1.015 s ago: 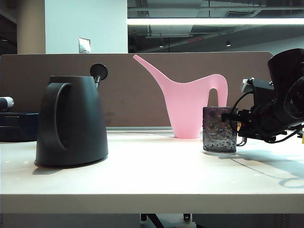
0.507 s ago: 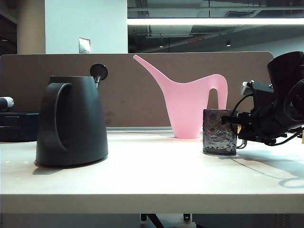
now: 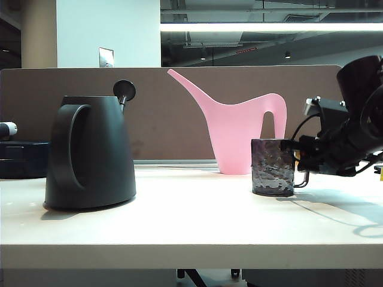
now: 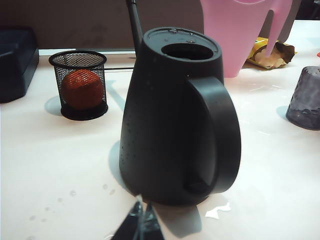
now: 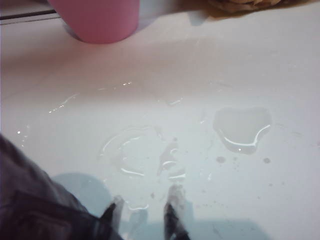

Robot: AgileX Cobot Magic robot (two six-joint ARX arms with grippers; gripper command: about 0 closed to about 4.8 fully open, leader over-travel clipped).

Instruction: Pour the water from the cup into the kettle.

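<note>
Right gripper (image 5: 142, 210): your pincer sits low over the wet table (image 3: 179, 221) at the right of the exterior view. Its jaws stand partly apart, with bare tabletop showing between the tips and nothing caught there.
Cup (image 3: 273, 167): it lies just off the outer side of one finger, not in the gap. In the exterior view a fingertip reaches its upper right side, above the thin wire handle. You cannot tell from these views whether that finger touches it.
Cup axis: it stands upright, mouth up. Its base rests fully on the table.
Relation that counts: the cup is beside your pincer, not inside it, so I judge you have just let go of it. The jaws would have to straddle the handle or wall before any lift.
Kettle (image 3: 90, 152): it is well apart, at the far left of the table, upright, with its round top opening clear and its looped handle facing outward.
Pink watering can (image 3: 239, 131): it stands behind the cup, between it and the back panel. Mind it on the carry.
Left gripper (image 4: 141, 215): it hangs just in front of the kettle's base, its tips drawn together and empty.
Nearer arm: the right for the cup, the left for the kettle.
Spill: a puddle (image 5: 242, 127) lies beyond the right fingertips, so the surface may be slippery.
</note>
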